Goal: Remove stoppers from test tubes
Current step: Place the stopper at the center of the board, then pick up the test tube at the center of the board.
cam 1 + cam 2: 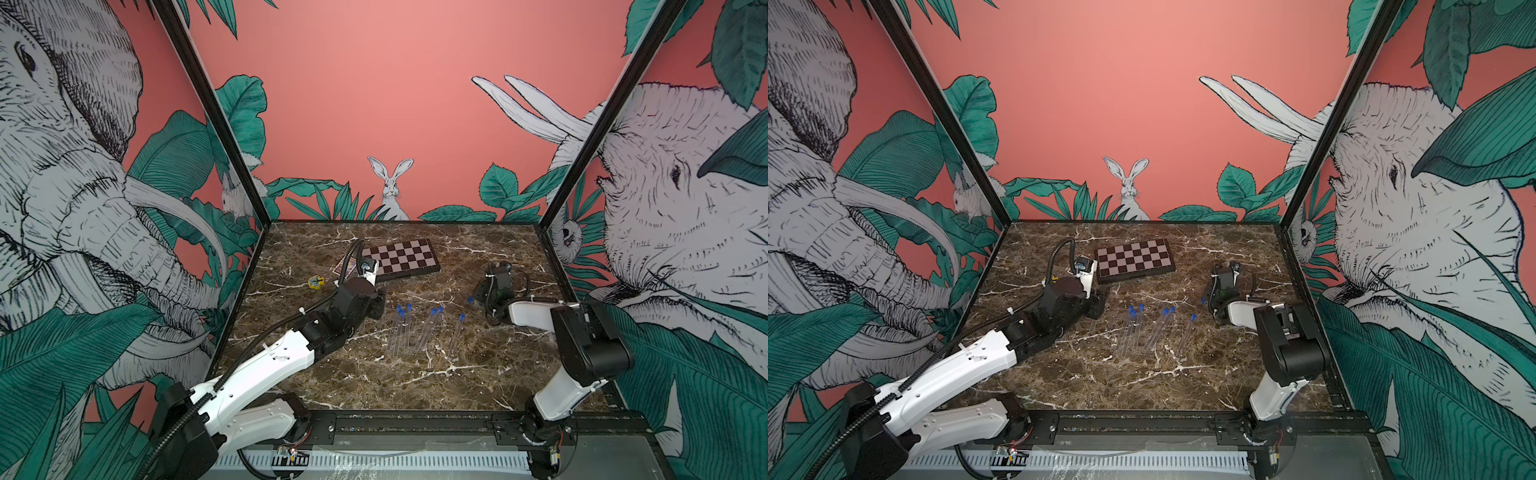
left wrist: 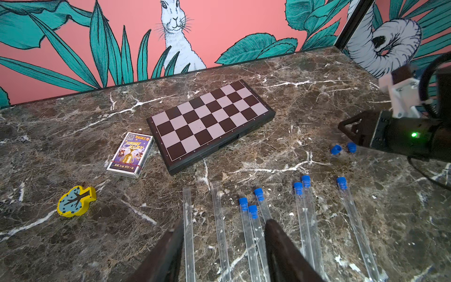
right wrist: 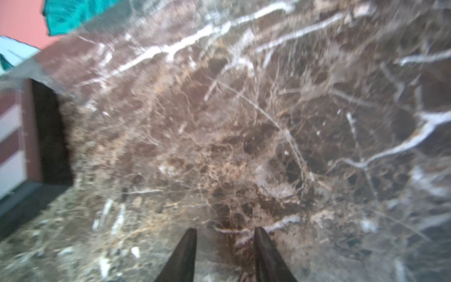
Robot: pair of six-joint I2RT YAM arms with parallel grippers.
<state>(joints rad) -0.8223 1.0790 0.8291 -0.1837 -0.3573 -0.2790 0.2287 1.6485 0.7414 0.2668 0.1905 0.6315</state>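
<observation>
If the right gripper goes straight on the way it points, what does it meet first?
Probably the bare marble table: its wrist view shows nothing else ahead of the right gripper, though the picture is blurred.

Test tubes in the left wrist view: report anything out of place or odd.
Nothing looks broken or spilled. Two uncapped tubes lie beside six capped tubes, and two loose stoppers sit apart from them, near the right tool. The tubes lie loose on the table, not quite parallel.
</observation>
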